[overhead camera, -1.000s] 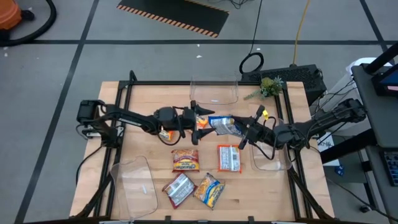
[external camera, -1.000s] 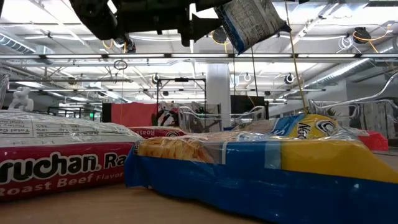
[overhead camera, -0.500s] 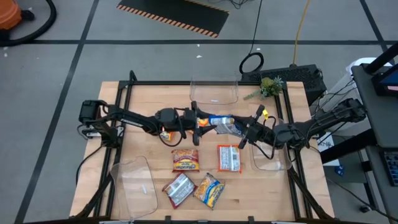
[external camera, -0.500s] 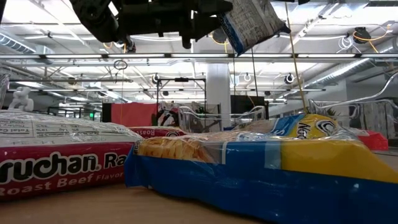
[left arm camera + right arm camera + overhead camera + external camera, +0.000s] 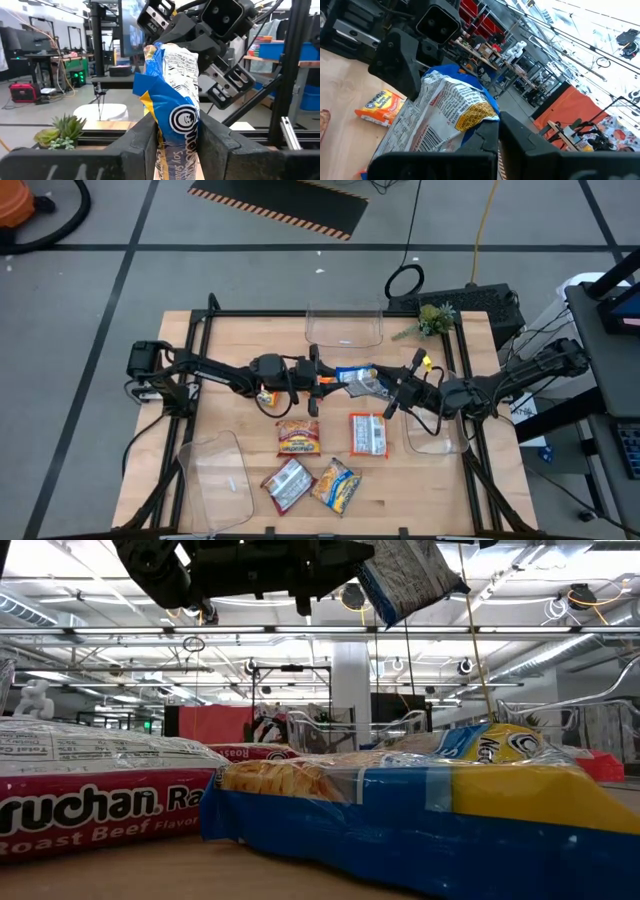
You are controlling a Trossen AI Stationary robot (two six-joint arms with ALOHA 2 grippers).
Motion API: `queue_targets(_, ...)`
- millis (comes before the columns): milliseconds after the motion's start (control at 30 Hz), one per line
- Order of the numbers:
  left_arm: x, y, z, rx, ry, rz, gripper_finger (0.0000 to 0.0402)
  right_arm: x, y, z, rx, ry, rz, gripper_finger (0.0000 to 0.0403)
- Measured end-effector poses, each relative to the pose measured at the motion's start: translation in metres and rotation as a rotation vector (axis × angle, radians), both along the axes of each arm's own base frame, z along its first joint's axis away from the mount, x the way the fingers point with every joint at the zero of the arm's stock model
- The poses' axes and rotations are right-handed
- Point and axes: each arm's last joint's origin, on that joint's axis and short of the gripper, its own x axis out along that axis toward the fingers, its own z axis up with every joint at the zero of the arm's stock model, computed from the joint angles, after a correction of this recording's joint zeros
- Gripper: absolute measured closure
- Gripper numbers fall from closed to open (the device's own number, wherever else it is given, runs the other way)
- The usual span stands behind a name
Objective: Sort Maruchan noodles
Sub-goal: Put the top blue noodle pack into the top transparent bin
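A blue-and-yellow Maruchan noodle packet [image 5: 355,377] hangs in the air over the middle of the table, between my two grippers. My left gripper [image 5: 328,376] comes from the table's left and is shut on it. My right gripper [image 5: 385,388] comes from the right and is shut on its other end. In the low view the packet [image 5: 410,575] shows high above the table. Several other packets lie flat on the wood: an orange one [image 5: 297,437], a red one [image 5: 368,433], a silver-brown one [image 5: 288,483] and a yellow-blue one [image 5: 336,485]. My left gripper pinches the packet's end nearest the table's left [image 5: 176,150] between its two fingers [image 5: 147,142], one on each face. The fingers come level from the table's left. The packet is clear of the table and reaches on toward the other gripper. My right gripper pinches the crumpled end of the packet nearest the table's right [image 5: 470,120] between its shut fingers [image 5: 490,137]. The fingers come roughly level from the table's right. The packet is lifted clear of the table.
Clear bins stand at the far middle [image 5: 345,326], near left [image 5: 215,475] and right [image 5: 435,435]. A small green plant [image 5: 430,320] sits at the far right. An orange packet [image 5: 380,105] lies under the left arm.
My left gripper has shut from wide open onto the left end of the packet, without moving from its place. The packet has stayed in the air in my right gripper's hold.
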Motion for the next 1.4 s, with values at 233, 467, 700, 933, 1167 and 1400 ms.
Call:
queue_targets(233,0.000,0.000,0.000,0.044,-0.002,0.012,0.0290,-0.002,-0.001,0.002,0.024,-0.022,-0.001,0.0371)
queue_targets(467,0.000,0.005,-0.001,0.092,0.012,0.062,0.0289,-0.016,-0.006,0.010,0.082,-0.055,-0.002,0.0324)
queue_targets(700,-0.001,0.017,-0.001,0.190,0.037,0.294,0.0289,-0.039,-0.016,0.022,0.122,-0.115,-0.112,0.0312)
queue_targets(933,0.006,0.027,0.024,0.303,0.041,0.571,0.0289,-0.047,-0.019,0.022,0.168,-0.130,-0.125,0.0312)
queue_targets(1167,0.030,0.049,0.077,0.362,0.229,0.638,0.0289,-0.054,-0.021,0.007,0.239,-0.046,-0.139,0.0312)
queue_targets(1400,0.032,0.078,0.099,0.255,0.272,0.698,0.0289,-0.063,-0.024,-0.009,0.321,0.032,-0.176,0.0312)
